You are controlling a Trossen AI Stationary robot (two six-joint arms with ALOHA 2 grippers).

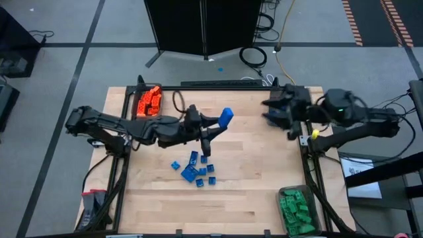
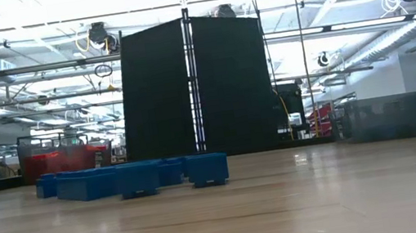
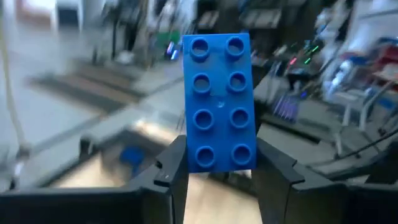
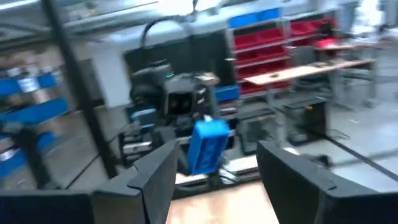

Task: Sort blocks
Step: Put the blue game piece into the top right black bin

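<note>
From above, orange plastic bricks (image 1: 149, 101) and green plastic bricks (image 1: 296, 208) sit binned; loose blue studded bricks (image 1: 193, 169) remain mid-table. Left wrist view: left gripper (image 3: 217, 168) clamps a blue eight-stud brick (image 3: 218, 102). Right wrist view: right gripper (image 4: 214, 165) gapes empty.

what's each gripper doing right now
left gripper: shut on a blue block, held above the table.
right gripper: open, holding nothing.

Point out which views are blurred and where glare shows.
Left wrist view: background smeared, held blue brick in the left pincer sharp. Right wrist view: everything streaked, including the right pincer. Low view: ceiling lights blown out, wooden table softly blurred up close. High view: even, sharp.
</note>
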